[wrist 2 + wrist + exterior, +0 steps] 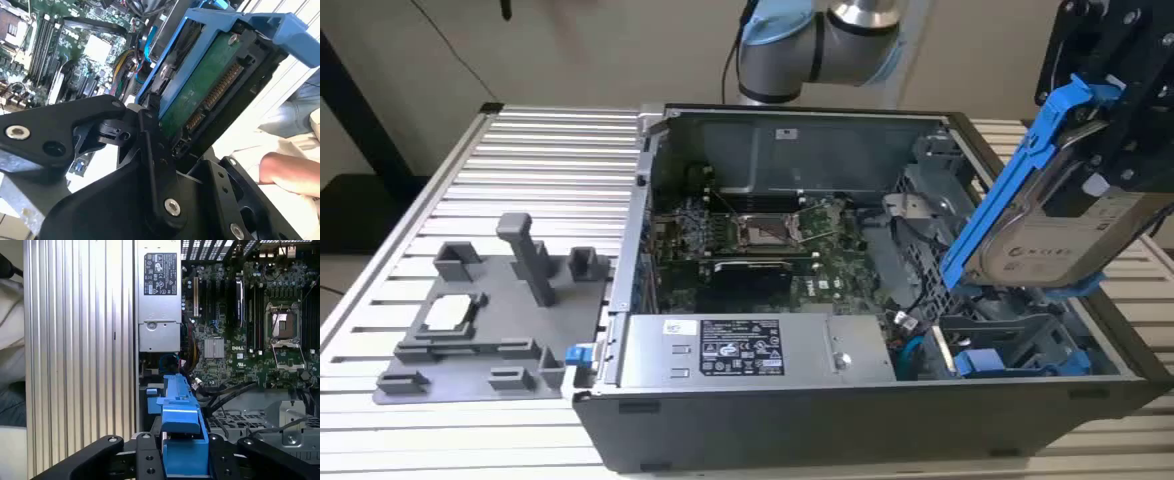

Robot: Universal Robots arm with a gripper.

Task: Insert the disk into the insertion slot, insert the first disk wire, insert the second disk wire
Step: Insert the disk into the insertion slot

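My gripper is shut on the disk, a silver-grey drive in a bright blue carrier. The disk hangs tilted over the exterior view's right end of the open computer case. Below it lies the insertion slot, a grey sheet-metal bay with blue plastic parts. The disk is clear of the slot. In the second wrist view the disk's green circuit board and connector face up, and a black finger presses its edge. In the first wrist view the carrier sits between the fingers. A blue cable lies beside the bay.
A grey power-supply box with a white sticker fills the case's near side, and the motherboard lies behind it. A grey fixture plate with pegs stands on the ribbed table at the exterior view's left. A person's arm shows beside the case.
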